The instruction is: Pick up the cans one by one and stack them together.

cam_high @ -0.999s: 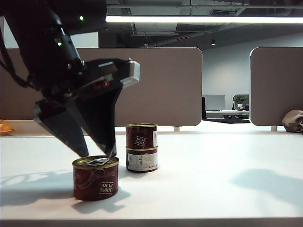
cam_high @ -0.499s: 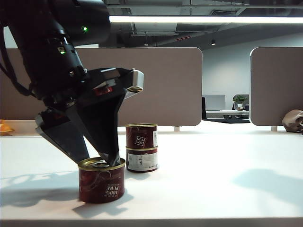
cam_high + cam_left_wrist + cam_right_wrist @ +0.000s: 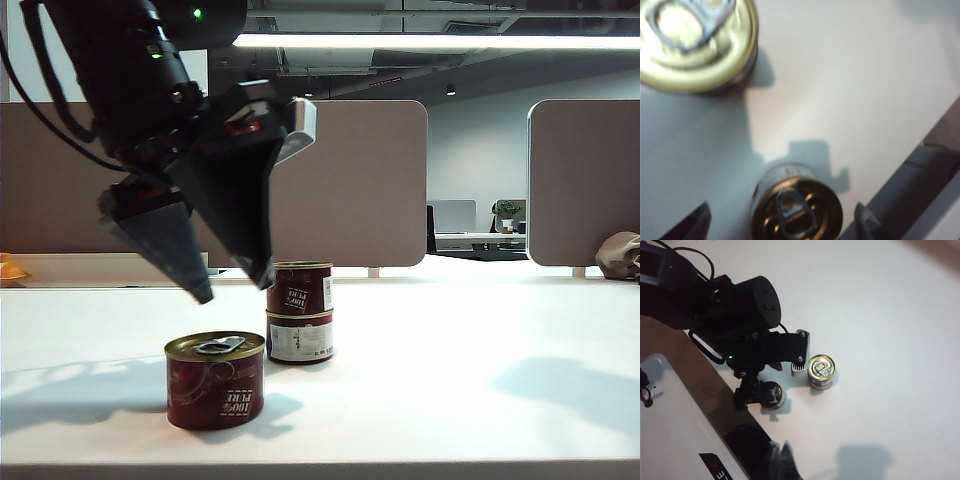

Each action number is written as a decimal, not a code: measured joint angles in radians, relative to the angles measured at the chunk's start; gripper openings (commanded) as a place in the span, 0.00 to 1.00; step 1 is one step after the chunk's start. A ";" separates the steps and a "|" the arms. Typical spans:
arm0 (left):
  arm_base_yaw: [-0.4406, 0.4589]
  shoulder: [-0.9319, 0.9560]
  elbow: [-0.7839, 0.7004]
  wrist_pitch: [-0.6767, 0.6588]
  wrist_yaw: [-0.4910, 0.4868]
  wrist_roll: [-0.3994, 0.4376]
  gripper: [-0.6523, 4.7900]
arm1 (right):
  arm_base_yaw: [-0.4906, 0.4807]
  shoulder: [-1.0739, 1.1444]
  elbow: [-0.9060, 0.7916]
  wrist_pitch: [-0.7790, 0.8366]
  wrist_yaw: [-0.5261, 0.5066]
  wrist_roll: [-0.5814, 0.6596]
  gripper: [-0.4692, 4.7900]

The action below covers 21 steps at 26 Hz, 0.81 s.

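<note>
While tilted, the left end effector [image 3: 232, 283] hangs spread above a can [image 3: 214, 379].

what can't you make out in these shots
- Right end effector: out of the exterior view; in the right wrist view only dark tips at the edge.
- Single can: label print too small in the exterior view.
- Left end effector: hides that can partly in the right wrist view.

My white table [image 3: 480, 350] is spreading across the lower half of the exterior frame. A lone can [image 3: 214, 380] is sitting on it at lower left. Just right of it, toward centre, a white-labelled can [image 3: 299, 340] is resting on the tabletop, bearing another can [image 3: 299, 288].
</note>
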State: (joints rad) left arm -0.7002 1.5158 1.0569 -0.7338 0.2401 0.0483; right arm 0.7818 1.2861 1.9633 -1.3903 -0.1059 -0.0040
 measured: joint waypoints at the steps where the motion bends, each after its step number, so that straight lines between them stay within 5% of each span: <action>1: 0.000 0.000 -0.001 -0.014 -0.002 0.002 0.80 | 0.000 0.000 0.000 0.000 0.000 0.000 0.08; 16: -0.038 0.066 -0.001 -0.043 0.002 0.003 0.80 | 0.000 -0.002 -0.014 0.000 -0.001 0.000 0.08; 21: -0.057 0.075 -0.001 -0.048 -0.074 0.003 0.80 | 0.000 -0.002 -0.014 0.000 -0.001 0.000 0.08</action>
State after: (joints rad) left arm -0.7574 1.5906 1.0561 -0.7818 0.1661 0.0513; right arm 0.7818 1.2842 1.9495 -1.3903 -0.1070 -0.0040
